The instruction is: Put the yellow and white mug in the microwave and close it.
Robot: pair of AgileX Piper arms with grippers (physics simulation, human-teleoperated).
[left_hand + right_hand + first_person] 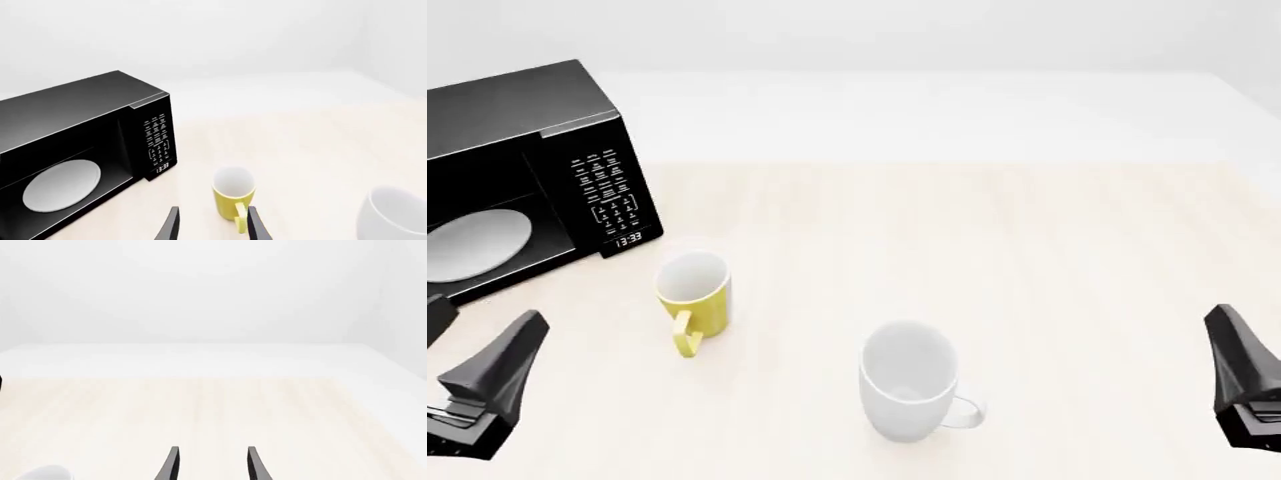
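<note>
The worktop [1028, 230] is a pale wood surface that runs wide and bare across its centre and whole right half, with its far edge meeting a white floor or wall beyond. Open room for moving is greatest on the right and toward the far edge.

The microwave [547, 130] sits at the far left corner, a black box angled slightly toward the centre. Its cavity stands open to view, showing the round white turntable plate [474, 243] inside; the door itself cannot be made out in any view. The keypad panel [610, 190] with its small lit display faces the middle of the worktop.

The larger white mug [910, 380] stands upright near the front centre, handle pointing right, well apart from the microwave.

The yellow and white mug [694, 292] stands upright just in front and to the right of the microwave's keypad corner, near it but not touching, its yellow handle pointing toward the near edge. Bare worktop lies between it and the open cavity; the white mug is off to its right and nearer.

The left pincer [211, 225] is released, fingers spread, hovering low at the near left, its tips just short of the yellow handle in the wrist view. The right pincer [211, 464] is likewise released, over bare worktop at the near right edge.
</note>
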